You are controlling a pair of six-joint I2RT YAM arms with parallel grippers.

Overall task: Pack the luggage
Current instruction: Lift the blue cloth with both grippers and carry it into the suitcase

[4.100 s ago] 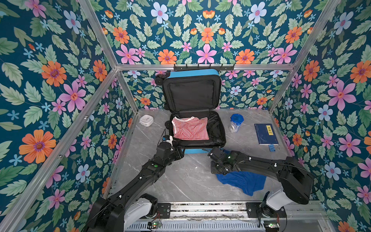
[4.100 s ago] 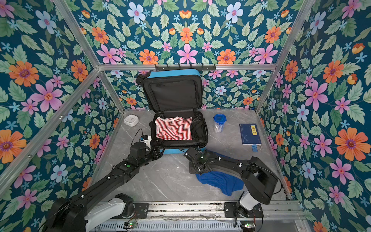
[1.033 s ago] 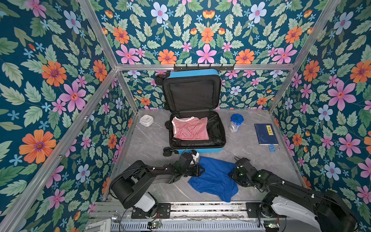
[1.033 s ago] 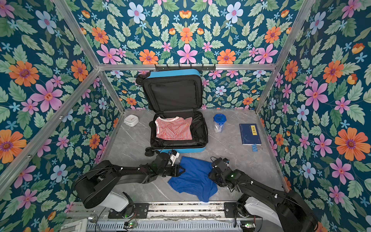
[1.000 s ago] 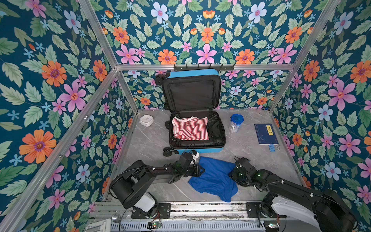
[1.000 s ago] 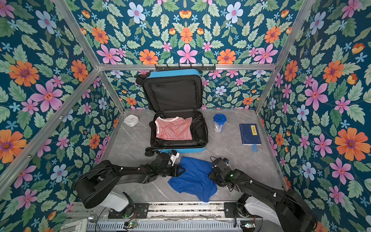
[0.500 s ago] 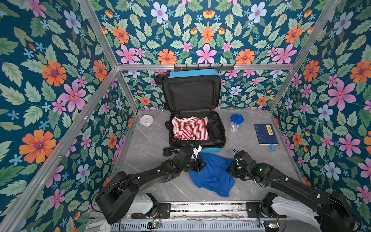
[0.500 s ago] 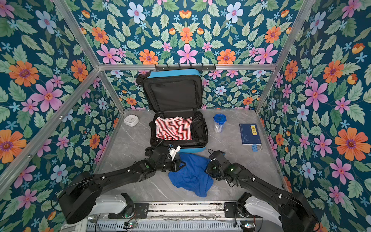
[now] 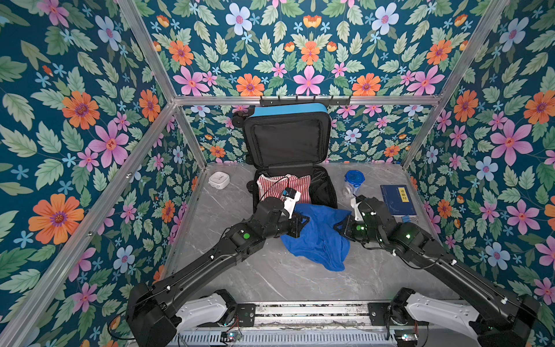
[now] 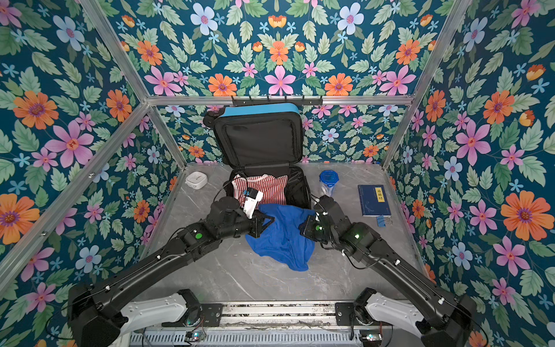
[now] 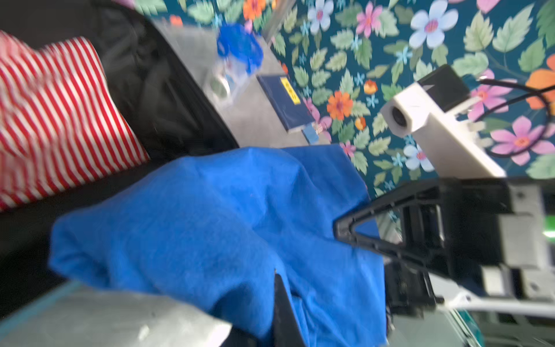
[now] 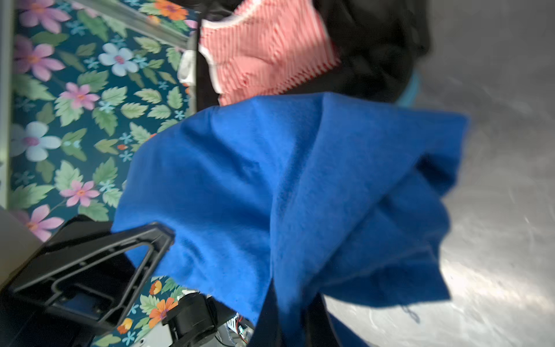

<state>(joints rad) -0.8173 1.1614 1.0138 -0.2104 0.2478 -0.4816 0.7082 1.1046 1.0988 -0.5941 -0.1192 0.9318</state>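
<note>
Royal-blue cloth (image 9: 318, 237), red-white striped garment (image 9: 301, 187), floral walls (image 9: 300, 45) (luggage (image 9: 288, 109) sky-blue, lined black).

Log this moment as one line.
left gripper: shut on blue cloth | right gripper: shut on blue cloth | cloth: hangs between them by suitcase front | suitcase: open, striped shirt inside

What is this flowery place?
Probably a robot practice booth, not a real room: flowery wall panels on metal frame bars, a marble-look tabletop, and two black robot arms mounted by a rail at the front.
</note>
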